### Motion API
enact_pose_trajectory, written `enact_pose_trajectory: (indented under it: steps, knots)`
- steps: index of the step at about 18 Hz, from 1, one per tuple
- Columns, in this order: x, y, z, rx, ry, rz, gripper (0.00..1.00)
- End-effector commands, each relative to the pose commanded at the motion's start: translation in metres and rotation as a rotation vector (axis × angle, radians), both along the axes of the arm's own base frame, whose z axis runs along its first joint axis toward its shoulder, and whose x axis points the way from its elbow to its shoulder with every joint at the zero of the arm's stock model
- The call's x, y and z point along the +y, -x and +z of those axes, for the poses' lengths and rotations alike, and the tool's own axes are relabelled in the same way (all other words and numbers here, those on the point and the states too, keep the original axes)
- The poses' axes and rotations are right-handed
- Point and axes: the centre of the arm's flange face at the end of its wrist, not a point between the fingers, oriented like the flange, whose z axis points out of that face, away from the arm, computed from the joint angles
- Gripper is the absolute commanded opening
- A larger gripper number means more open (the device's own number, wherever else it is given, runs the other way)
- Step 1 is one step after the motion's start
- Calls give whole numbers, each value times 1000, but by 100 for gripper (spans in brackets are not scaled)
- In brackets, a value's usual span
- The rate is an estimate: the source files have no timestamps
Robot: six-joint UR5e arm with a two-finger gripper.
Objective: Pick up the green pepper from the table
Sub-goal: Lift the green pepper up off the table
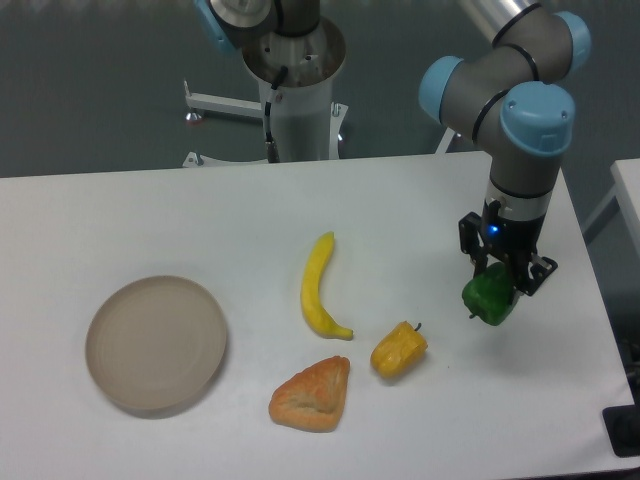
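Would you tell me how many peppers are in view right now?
2. The green pepper is held in the gripper at the right; the yellow pepper lies on the table beside the croissant.

There is no text, label, brand, number or sign that can be read on any thing in this view.
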Motion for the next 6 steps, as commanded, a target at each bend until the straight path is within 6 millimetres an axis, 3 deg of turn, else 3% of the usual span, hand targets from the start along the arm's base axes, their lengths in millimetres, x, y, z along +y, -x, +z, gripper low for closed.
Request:
enact_pose_trajectory:
  steps: [6]
  knots:
    - [8, -8, -5, 6, 13, -15, 33]
